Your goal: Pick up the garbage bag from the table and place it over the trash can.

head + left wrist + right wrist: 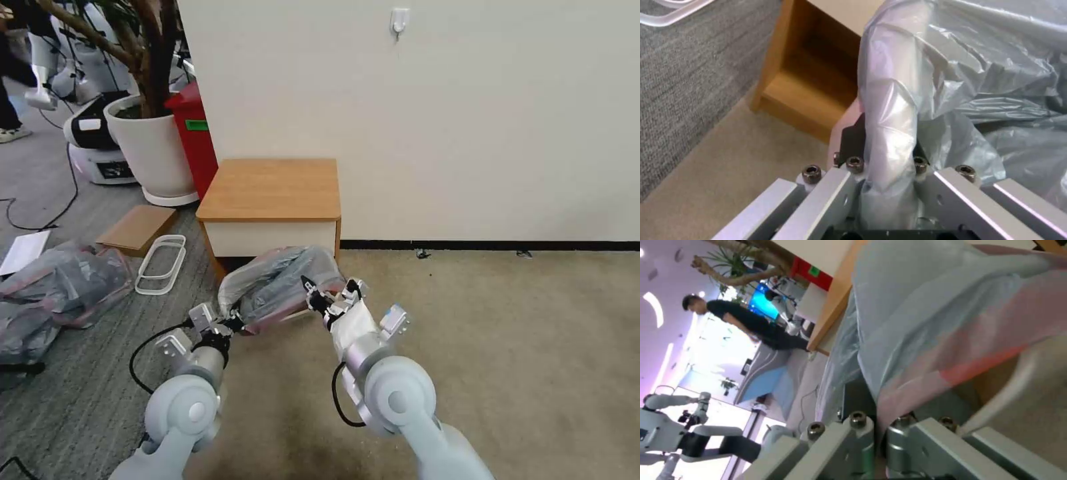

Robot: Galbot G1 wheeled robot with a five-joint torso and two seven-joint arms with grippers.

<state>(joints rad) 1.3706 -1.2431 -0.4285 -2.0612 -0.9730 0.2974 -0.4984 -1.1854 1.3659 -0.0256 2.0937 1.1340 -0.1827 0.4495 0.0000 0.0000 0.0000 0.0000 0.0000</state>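
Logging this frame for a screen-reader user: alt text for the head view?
Both grippers, left gripper and right gripper, hold a crinkly grey garbage bag stretched between them, low in front of a small wooden table against a white wall. A heap of similar bags lies on the carpet at left.

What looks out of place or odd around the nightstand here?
A heap of similar grey-pink plastic bags lies on the grey carpet, with a flat brown board and white plastic frames beside it. Otherwise the thin translucent grey garbage bag hangs stretched between the left end effector and right end effector.
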